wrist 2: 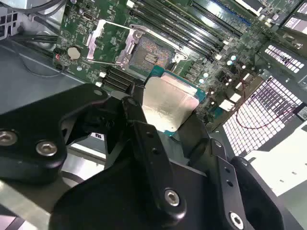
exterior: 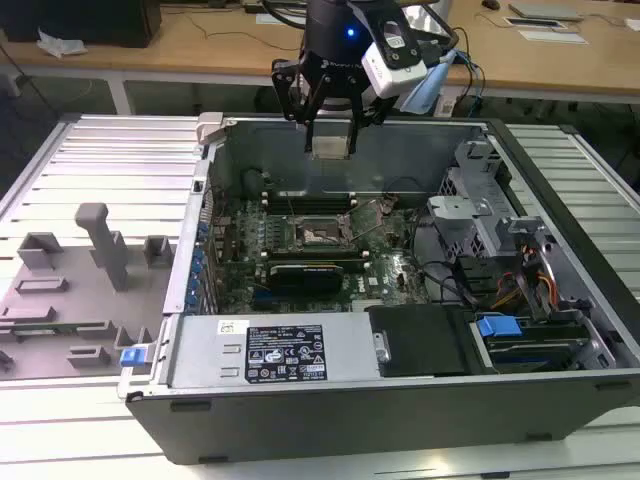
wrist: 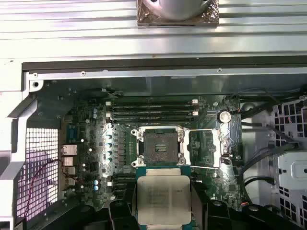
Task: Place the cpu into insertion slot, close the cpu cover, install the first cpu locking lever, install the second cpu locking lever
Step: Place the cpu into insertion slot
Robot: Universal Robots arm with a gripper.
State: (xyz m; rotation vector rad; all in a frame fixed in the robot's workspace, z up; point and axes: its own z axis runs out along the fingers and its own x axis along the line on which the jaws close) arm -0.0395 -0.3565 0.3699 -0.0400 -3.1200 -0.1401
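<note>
Item 1, gripper (exterior: 331, 132): closed partway on the cpu (exterior: 332, 147), with 2 black fingers (wrist 2: 139, 122) pressed against opposite edges of the chip. Held in the air above the open computer case (exterior: 560, 260), near its back wall in the exterior view.

Item 2, cpu: flat, dull silver-grey top facing up, green edge showing in the second wrist view. Clamped between the fingers, clear of the board, and roughly directly over the insertion slot (exterior: 318, 232).

Item 3, insertion slot: square socket on the green motherboard (exterior: 390, 265), uncovered, dark frame and pin field exposed in both wrist views.

Item 4, cpu cover (wrist 2: 95, 38): thin silver frame plate with a square window, swung open and lying beside the slot, on the exterior view's right of it.

Item 5, memory slots (wrist: 152, 109): 4 long black rows, just beside the socket, between it and the back wall of the case.

Item 6, labelled grey box (exterior: 290, 350): along the near side of the case in the exterior view.

Item 7, grey fixture tray (exterior: 60, 300): on the slatted metal table (exterior: 100, 150), to the exterior view's left of the case, carrying several upright blocks.

Item 8, wooden desk (exterior: 200, 45): behind the table.
</note>
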